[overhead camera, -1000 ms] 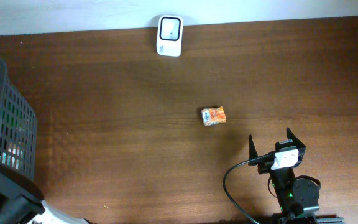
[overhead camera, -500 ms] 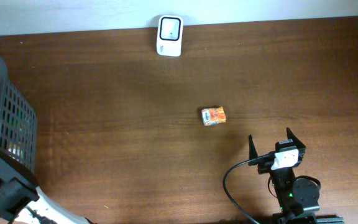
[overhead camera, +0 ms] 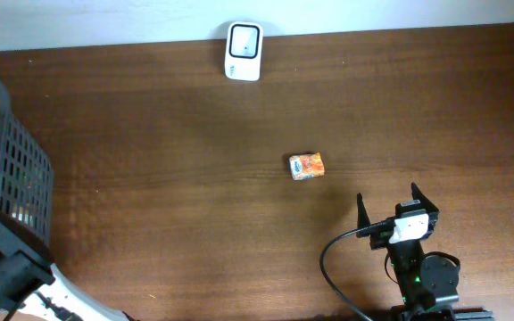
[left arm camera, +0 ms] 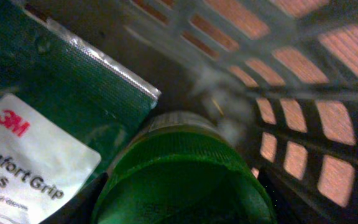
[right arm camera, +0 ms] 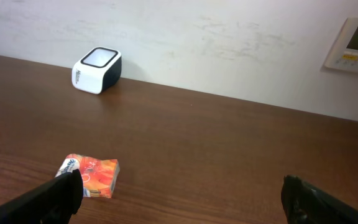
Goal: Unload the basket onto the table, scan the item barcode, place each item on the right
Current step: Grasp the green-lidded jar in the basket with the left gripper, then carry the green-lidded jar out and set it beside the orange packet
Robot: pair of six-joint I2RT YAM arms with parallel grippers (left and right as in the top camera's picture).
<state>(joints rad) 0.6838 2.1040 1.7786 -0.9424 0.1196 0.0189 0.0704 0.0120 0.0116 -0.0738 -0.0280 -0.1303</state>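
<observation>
Looks stiff, light, slick-sided: green-capped container (left arm camera: 185,168); best pinched across the cap. Left gripper (left arm camera: 173,202) half-closed on it; right gripper (right arm camera: 182,190) spread wide.

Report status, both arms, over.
Left gripper down in basket at green-capped container, half-closed on it. Right gripper open, empty. Scanner at far edge; orange packet lies apart.

Dark brown wood table (overhead camera: 150,134) fills the overhead view, grain running left-right, w/ a faint sheen toward the far side. At its far edge stands a pale off-white wall (right arm camera: 229,37) — matte, lightly scuffed and smudged. 1 beige control panel (right arm camera: 352,43) w/ a small screen is mounted on it, far right. Light is soft, even.
</observation>
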